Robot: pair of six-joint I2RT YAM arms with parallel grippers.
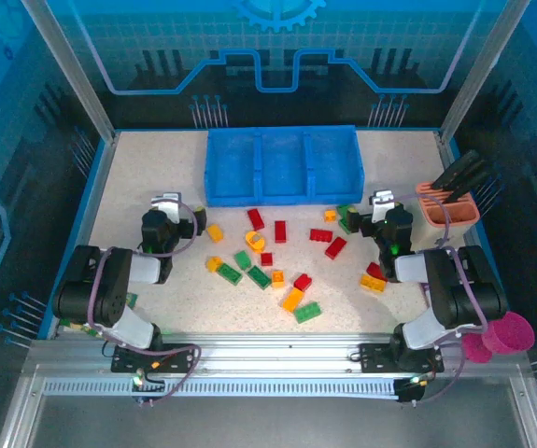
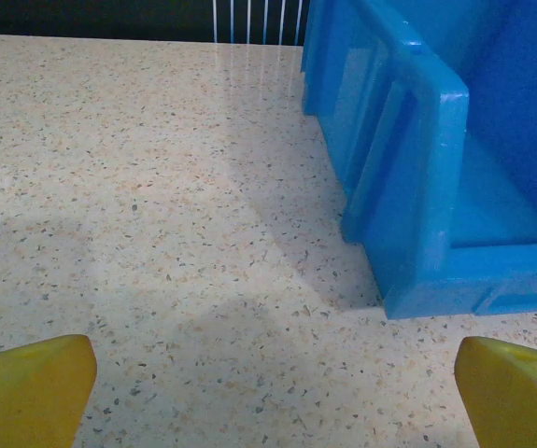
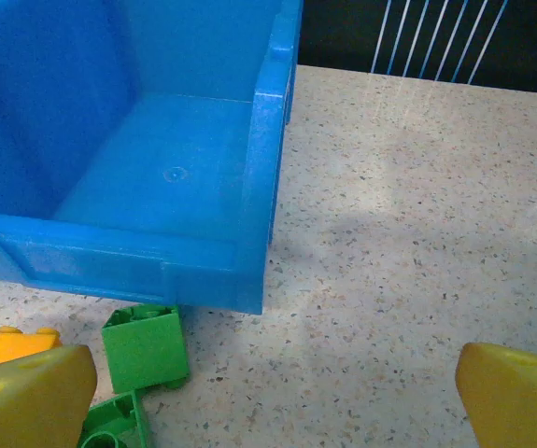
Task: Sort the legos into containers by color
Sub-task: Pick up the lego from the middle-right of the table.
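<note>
The legos lie scattered on the speckled table in front of the blue tray, among them a red brick, a green one and an orange one. The tray's three containers hold nothing. My left gripper stands open near the tray's front left corner, with bare table between its yellow fingertips. Off the front right corner, my right gripper is open too. A green brick and an orange brick sit by its left fingertip.
A salmon holder with black tools stands at the right edge behind the right arm. A pink cup sits at the near right. Blue walls fence the table on three sides.
</note>
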